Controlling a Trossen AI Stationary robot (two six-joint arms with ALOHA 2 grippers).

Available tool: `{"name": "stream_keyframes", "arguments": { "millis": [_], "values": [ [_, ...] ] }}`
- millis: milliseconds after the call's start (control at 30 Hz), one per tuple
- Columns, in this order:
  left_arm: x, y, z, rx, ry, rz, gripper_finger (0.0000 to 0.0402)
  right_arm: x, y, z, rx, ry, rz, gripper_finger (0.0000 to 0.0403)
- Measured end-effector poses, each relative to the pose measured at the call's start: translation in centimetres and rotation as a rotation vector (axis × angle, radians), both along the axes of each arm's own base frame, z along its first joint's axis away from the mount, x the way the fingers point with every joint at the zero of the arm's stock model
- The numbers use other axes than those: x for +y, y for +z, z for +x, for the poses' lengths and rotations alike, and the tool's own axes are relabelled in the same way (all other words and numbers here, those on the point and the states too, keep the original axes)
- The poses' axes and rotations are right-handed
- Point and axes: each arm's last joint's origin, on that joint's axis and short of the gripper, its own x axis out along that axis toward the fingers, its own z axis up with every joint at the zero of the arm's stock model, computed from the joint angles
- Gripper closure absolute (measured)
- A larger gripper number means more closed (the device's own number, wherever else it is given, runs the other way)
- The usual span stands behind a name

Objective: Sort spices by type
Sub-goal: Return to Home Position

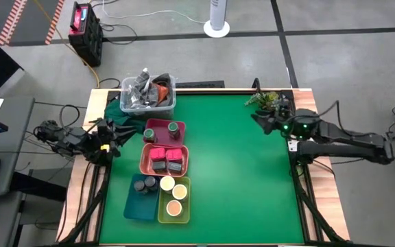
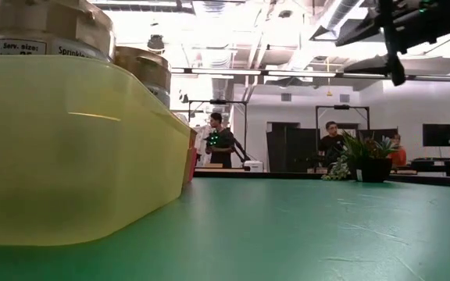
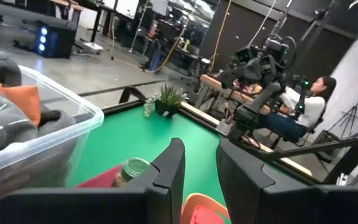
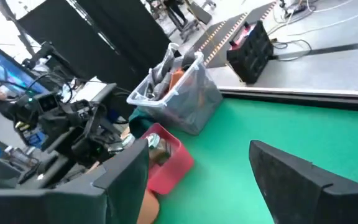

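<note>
Green-lidded jars (image 1: 165,130) fill the magenta tray (image 1: 158,122), pink boxes (image 1: 165,160) the salmon tray (image 1: 143,159), dark pots (image 1: 144,185) the teal tray (image 1: 133,207), tan-topped round jars (image 1: 173,195) the translucent yellow-green tray (image 2: 69,156), all left of centre. Left gripper (image 3: 201,146) at mid-left nearly shut and right gripper (image 4: 199,146) at upper right spread, both empty; homing well likely means lifting clear of tray rims and plant (image 1: 269,99).

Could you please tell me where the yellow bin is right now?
High view: the yellow bin lies left of centre, beside the teal tray, just below the salmon tray.
</note>
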Motion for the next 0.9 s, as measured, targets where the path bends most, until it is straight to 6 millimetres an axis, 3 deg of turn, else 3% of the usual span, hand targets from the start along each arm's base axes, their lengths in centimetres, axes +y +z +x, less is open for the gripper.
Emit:
{"name": "stream_keyframes", "arguments": {
  "millis": [167, 433, 900],
  "values": [
    [-0.1, -0.3, 0.1, -0.001, -0.004, -0.032, 0.0336, 0.3, -1.2, -2.1, 0.032, -0.035, -0.005, 0.0111],
    [-0.3, -1.6, 0.6, 0.016, 0.003, -0.065, 0.0363, 0.8, -3.7, -4.1, -0.058, -0.059, 0.007, 0.0112],
    [-0.6, -5.1, 1.7, 0.024, 0.074, -0.207, 0.037, 0.6, -8.4, -3.3, -0.207, -0.064, 0.022, 0.0112]
  ]
}}
